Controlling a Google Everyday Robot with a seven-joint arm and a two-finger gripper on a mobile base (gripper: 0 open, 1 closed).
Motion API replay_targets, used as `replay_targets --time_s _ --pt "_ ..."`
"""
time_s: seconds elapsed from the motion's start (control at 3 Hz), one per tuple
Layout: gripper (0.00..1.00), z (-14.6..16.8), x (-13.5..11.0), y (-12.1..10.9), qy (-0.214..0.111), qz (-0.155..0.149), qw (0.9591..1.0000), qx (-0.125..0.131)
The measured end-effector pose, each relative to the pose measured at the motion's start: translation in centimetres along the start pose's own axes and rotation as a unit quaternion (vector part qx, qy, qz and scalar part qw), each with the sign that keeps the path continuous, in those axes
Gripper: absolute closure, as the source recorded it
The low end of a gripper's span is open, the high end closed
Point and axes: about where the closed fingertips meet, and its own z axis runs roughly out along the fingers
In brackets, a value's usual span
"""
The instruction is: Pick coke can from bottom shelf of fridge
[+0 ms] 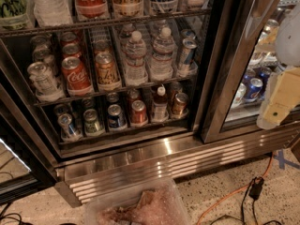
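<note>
Fridge (164, 163), ribbed steel base: bottom shelf (122, 133), well left of the gripper and slightly lower, carries in its front row a silver can (68, 125), green can (93, 122), blue can (116, 116), coke can (138, 112), white-capped bottle (160, 105) and bronze can (179, 103). Coke can: upright, between blue can and bottle, just beside each, well apart from the gripper on its left. Gripper (279, 102): cream-coloured, at the right edge, in front of the glass door (229, 78), touching none of the cans; whether released or clenched cannot be told.
</note>
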Motion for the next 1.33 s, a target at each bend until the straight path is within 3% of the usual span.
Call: replay_targets --time_s 0.33,0.67,1.0,1.33 --pt "0.00 1.0 -0.1 0.4 0.001 0.005 1.0000 0.005" --pt "0.00 5.0 -0.2 1.1 -0.010 0.016 0.9998 0.002" --pt "0.00 10.8 -0.2 2.4 -0.035 0.036 0.9987 -0.003" --pt "0.00 17.5 0.0 3.4 -0.069 0.079 0.9944 -0.015"
